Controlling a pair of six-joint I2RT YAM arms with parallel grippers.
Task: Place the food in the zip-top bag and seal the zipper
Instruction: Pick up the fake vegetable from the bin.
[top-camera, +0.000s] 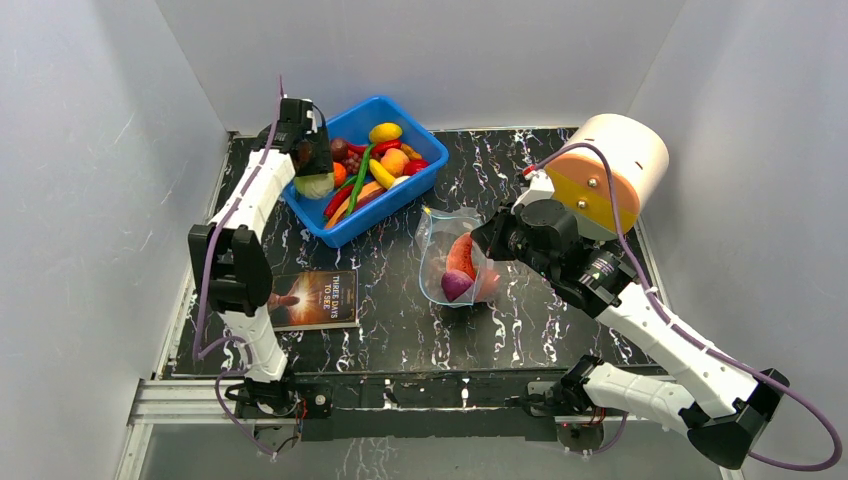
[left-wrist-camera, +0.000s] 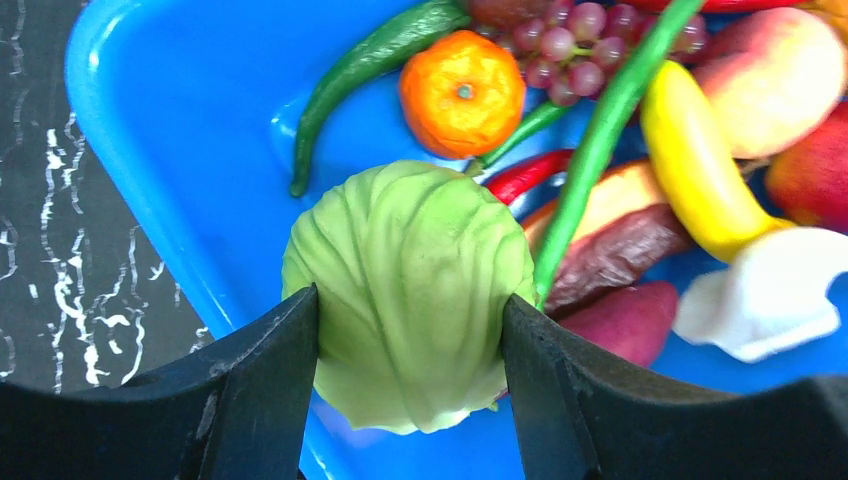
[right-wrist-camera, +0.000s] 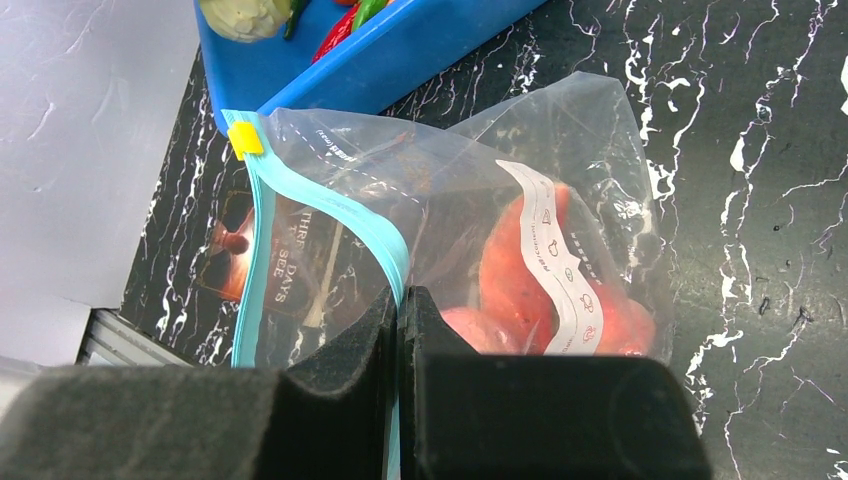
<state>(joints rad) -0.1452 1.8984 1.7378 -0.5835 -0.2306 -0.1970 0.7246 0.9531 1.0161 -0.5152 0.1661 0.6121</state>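
My left gripper (left-wrist-camera: 410, 330) is shut on the green cabbage (left-wrist-camera: 410, 290) and holds it over the left end of the blue bin (top-camera: 400, 195); it also shows in the top view (top-camera: 314, 184). The bin holds more food: an orange (left-wrist-camera: 462, 92), grapes (left-wrist-camera: 570, 50), a banana (left-wrist-camera: 695, 165), a peach (left-wrist-camera: 775, 80), a green bean (left-wrist-camera: 600, 150). My right gripper (right-wrist-camera: 398, 300) is shut on one lip of the zip-top bag (right-wrist-camera: 470, 190), on its blue-green zipper (right-wrist-camera: 330, 200); the mouth stands open. Red food (right-wrist-camera: 520, 280) lies inside the bag (top-camera: 455, 260).
A book (top-camera: 315, 298) lies flat at the front left of the black marbled table (top-camera: 400, 330). A large round cream and orange drum (top-camera: 608, 165) stands at the back right. White walls close in on three sides.
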